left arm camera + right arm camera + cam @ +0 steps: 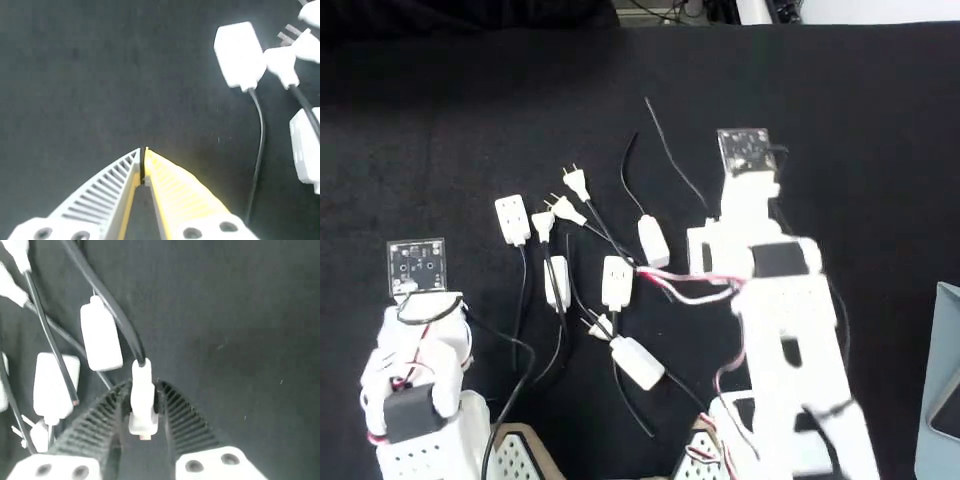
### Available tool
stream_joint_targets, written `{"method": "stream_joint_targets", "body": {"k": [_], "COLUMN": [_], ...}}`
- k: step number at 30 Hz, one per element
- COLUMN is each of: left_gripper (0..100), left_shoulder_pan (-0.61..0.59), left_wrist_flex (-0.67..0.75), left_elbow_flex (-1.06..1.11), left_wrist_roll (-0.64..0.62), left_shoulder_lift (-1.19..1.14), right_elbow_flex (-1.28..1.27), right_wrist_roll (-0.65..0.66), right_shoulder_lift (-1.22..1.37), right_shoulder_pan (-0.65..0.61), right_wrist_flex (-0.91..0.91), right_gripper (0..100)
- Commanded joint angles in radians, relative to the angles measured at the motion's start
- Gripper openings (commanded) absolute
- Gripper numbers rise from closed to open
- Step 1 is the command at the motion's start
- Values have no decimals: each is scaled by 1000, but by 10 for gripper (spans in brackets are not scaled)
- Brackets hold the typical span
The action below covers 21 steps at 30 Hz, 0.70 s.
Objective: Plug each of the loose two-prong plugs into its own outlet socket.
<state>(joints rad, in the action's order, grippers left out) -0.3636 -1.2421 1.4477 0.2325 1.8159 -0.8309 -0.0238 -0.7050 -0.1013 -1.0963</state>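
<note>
Plugs point(577, 184) all look unjoined, so I judge nearly everything is left. My left gripper point(143, 151) sits pinched together, empty, near the outlet sockets point(512, 218). My right gripper point(142, 389) clamps 1 2-prong plug point(143, 412), not yet inserted.

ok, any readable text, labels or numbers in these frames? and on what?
No readable text in any view.
sockets and loose plugs: plain white, no print visible.
square boards on top of the arms: pale specks, too small to read as characters.
held plug in the right gripper: bare white, no marking visible.
</note>
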Motion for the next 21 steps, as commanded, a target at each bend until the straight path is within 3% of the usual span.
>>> {"method": "stream_joint_targets", "body": {"k": [1,9,12,17,21], "left_gripper": [30,30,36,196,219], "left_shoulder_pan": [-1,234,286,344,415], "left_wrist_flex": [55,199,292,387,387], "left_elbow_flex": [-139,-154,-159,-163,-179], "left_wrist_roll": [35,15,-87,-285,-328], "left_shoulder_lift": [-8,-8,-8,-8,-6], "right_elbow_flex": [-67,-180,-182,-176,-182], "right_wrist_roll": [0,-2,-12,-97,-101], "right_shoulder_lift": [-208,-449,-516,-628,-713], "right_shoulder_pan": [-32,-226,-278,-371,-483], "right_wrist_flex": [60,68,68,69,91], "right_gripper": [11,11,11,11,11]}}
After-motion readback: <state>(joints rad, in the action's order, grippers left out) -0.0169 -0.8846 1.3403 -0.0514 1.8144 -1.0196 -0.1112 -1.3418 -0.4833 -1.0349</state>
